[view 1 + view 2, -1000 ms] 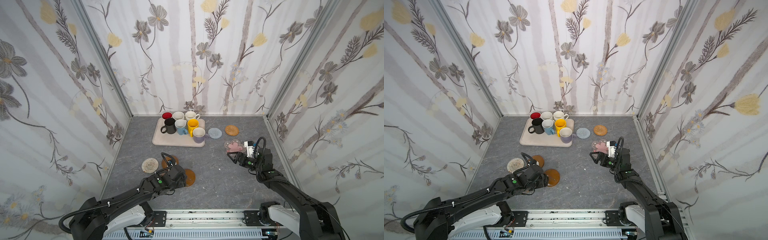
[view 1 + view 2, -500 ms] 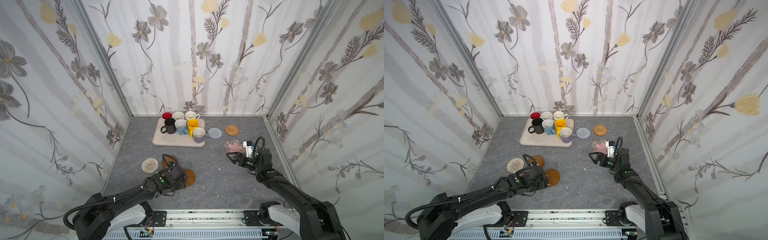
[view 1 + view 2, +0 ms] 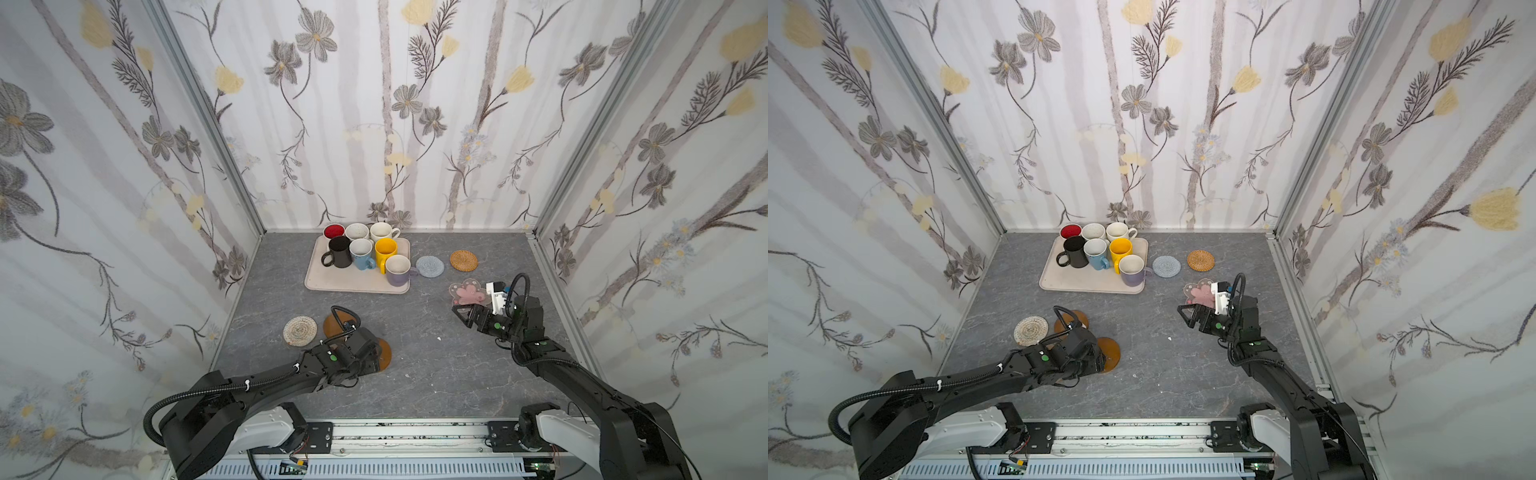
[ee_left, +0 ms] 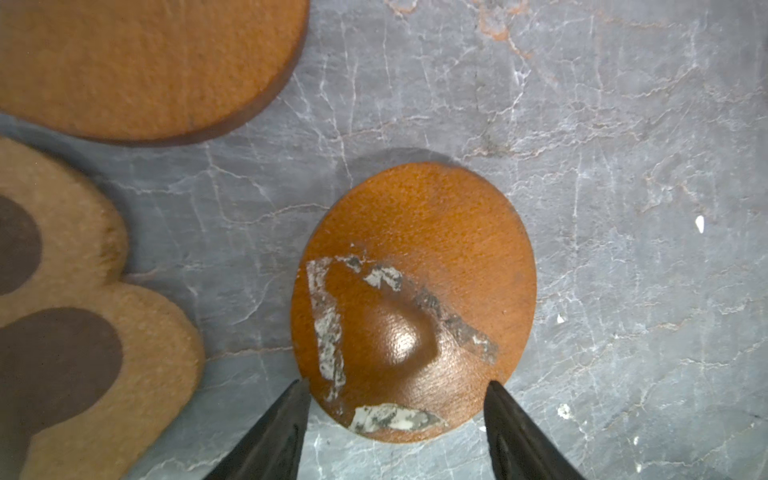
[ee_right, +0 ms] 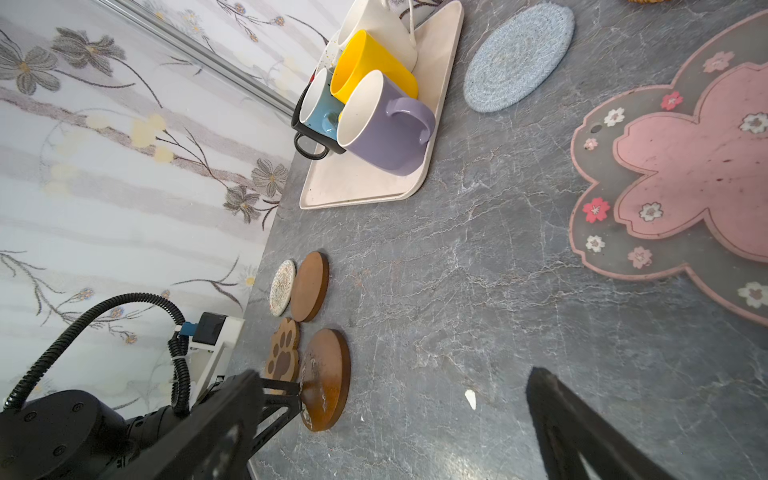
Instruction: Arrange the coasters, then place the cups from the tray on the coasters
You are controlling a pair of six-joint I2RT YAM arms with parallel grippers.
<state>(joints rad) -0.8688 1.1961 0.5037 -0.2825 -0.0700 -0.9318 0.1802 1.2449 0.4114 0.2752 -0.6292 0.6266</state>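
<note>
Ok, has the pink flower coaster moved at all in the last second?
No. The pink flower coaster lies in the same spot as before, just in front of the rattan coaster, which has not shifted either.

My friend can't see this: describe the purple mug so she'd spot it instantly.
Look at the beige tray by the back wall. The mug stands on its near right corner, beside the pale blue coaster. It is the only purple one among seven.

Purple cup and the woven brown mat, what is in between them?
The pale blue crochet coaster lies between the purple cup and the woven mat, in both top views.
</note>
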